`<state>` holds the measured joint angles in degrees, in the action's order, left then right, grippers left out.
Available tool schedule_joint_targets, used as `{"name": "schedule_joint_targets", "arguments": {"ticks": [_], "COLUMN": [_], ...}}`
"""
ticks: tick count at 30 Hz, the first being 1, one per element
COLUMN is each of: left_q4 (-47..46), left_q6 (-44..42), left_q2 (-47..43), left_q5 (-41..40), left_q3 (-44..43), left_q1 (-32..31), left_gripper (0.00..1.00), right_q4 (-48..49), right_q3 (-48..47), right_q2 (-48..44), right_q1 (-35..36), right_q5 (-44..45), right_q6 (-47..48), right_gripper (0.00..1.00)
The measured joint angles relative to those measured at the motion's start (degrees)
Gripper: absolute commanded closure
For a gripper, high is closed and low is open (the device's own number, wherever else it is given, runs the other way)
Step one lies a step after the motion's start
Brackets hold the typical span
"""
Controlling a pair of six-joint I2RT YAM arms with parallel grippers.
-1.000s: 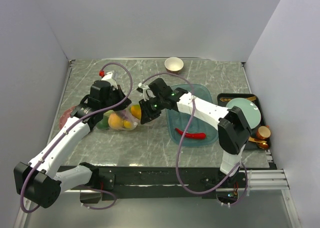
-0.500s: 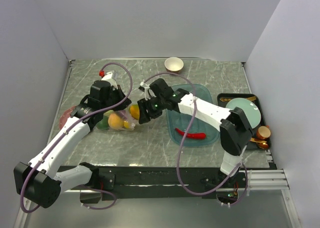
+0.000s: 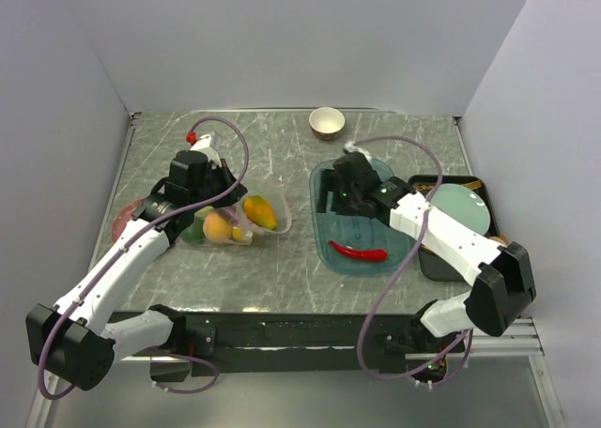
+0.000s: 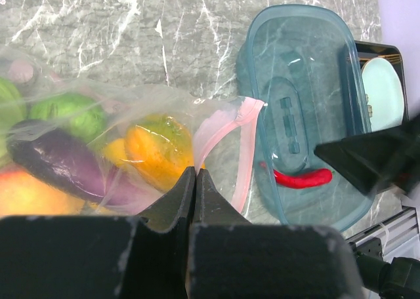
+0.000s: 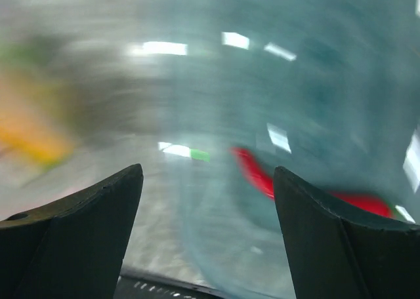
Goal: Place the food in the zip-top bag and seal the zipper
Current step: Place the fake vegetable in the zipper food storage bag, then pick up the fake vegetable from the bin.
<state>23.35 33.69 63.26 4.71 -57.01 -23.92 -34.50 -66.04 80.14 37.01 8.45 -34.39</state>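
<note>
Left arm (image 3: 122, 259) reaches from the 7 o'clock base toward 10 o'clock. Left gripper (image 4: 195, 173): jaws pinched together on the zip-top bag (image 4: 164, 99). Right arm (image 3: 451, 240) folds from 5 o'clock toward centre. Right gripper (image 5: 207, 174): jaws spread wide.

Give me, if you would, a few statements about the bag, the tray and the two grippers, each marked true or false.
1. The red chili lies in the teal tray. True.
2. The right gripper is shut on the chili. False: it is open over the tray, holding nothing.
3. The left gripper is shut on the zip-top bag. True.
4. The eggplant lies in the tray. False: it is inside the bag.
5. The zipper is sealed. False: the bag's mouth gapes open.
</note>
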Motion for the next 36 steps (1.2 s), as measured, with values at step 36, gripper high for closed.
{"name": "schedule_joint_targets", "arguments": {"ticks": [36], "left_q4": [-0.4], "left_q6": [0.0], "left_q2": [1.2], "left_q5": [0.7], "left_q3": [0.0], "left_q1": [0.0], "left_gripper": [0.99], "right_q4": [-4.1], "right_q3": [19.7], "right_q2": [0.0], "right_q1": [-9.9], "right_q5": [-3.5], "right_q6": [-34.2], "right_gripper": [0.22]}}
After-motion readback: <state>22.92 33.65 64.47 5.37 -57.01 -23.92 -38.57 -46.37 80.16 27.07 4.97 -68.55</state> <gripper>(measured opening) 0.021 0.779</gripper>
